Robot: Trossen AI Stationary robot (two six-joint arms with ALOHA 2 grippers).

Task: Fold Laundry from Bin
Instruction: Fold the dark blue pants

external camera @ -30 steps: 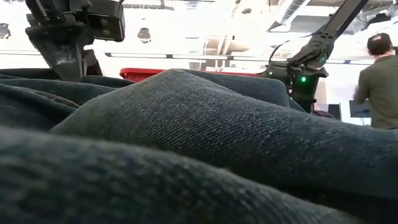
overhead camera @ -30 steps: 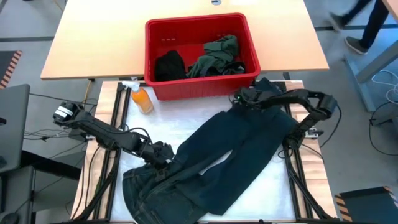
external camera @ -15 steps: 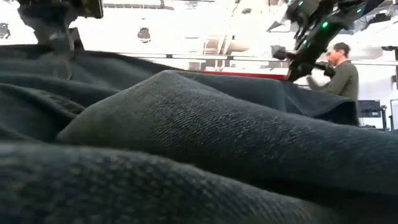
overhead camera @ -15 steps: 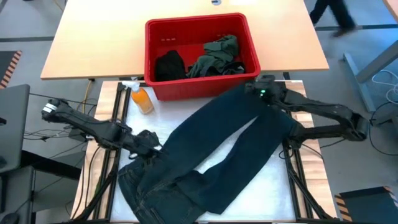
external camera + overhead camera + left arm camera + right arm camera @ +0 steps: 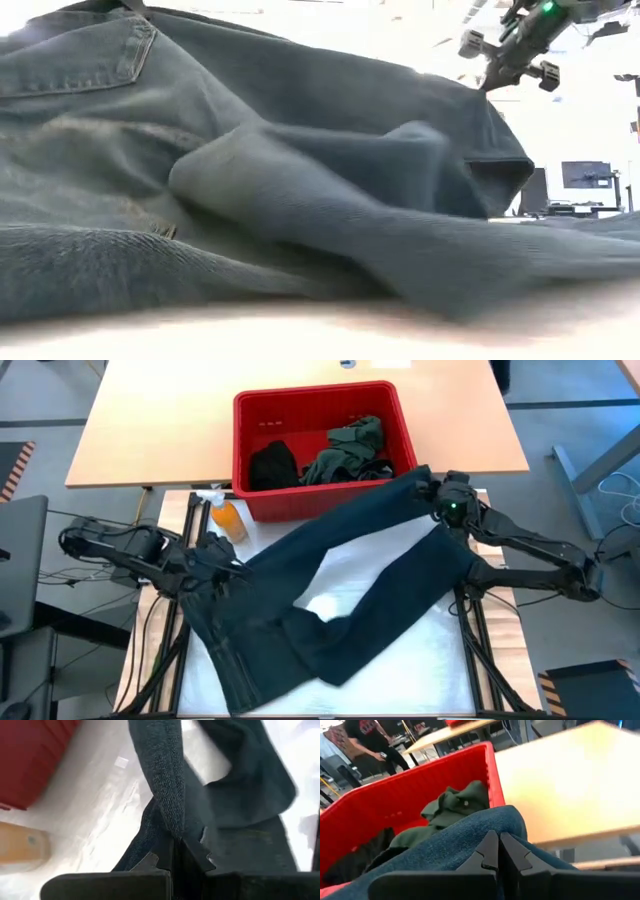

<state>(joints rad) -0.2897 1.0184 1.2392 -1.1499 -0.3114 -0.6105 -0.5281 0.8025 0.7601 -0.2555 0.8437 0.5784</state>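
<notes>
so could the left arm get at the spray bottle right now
Probably not yet. The spray bottle lies close beside the left gripper with nothing between them, but that gripper is shut on the trousers, stretched across to the right gripper. It would have to let go first.

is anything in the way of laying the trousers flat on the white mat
Nothing visible blocks it. Both grippers, left and right, are shut on the trousers, stretched over the mat. The bin and orange bottle sit at its far edge, a trouser leg end near the bin's corner.
</notes>
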